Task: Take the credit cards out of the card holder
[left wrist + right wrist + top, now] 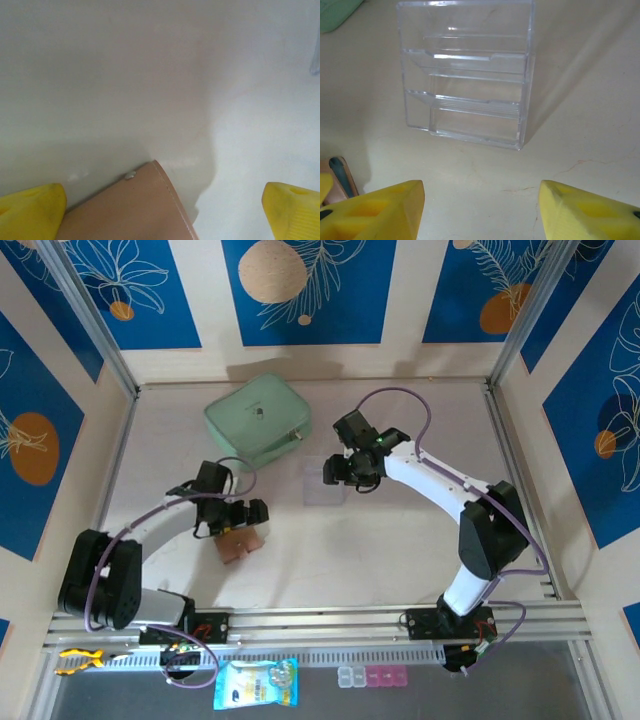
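probably light, soft leather: the card holder (243, 545) lies on the surface (400, 560) left of the clear box (467, 80), under the wide-open, empty left pincer (161, 212). right pincer (481, 210) gapes empty before that box. pinch the slick, stiff credit cards by an exposed edge.

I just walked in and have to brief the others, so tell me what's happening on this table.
The left tool, jaws wide open, hovers low over the tan card holder. One corner of it lies between the jaws, not gripped. The right tool, also open and empty, faces a clear plastic box beside a mint-green case. Neither arm holds anything at this moment.
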Motion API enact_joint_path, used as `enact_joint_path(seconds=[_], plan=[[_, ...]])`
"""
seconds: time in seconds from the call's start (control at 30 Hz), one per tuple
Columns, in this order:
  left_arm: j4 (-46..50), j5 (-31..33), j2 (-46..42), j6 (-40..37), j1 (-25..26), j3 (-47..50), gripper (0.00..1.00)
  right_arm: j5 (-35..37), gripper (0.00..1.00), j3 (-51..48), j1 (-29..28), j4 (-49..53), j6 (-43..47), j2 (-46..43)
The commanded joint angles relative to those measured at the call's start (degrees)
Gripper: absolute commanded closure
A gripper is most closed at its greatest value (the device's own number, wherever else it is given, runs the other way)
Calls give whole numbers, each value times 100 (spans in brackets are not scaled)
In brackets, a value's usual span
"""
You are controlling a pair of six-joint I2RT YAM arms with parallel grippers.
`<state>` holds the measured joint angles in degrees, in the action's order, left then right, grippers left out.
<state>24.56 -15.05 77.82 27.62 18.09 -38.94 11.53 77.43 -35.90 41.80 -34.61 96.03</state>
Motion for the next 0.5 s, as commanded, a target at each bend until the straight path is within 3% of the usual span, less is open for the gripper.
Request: enact_joint_path(seconds=[0.0, 0.47], plan=[[415, 296, -272, 286, 333, 195, 0, 46, 37, -108, -78, 84, -80, -155], [1476, 1521, -718, 957, 1985, 149, 2, 20, 37, -167, -160, 183, -99, -207]])
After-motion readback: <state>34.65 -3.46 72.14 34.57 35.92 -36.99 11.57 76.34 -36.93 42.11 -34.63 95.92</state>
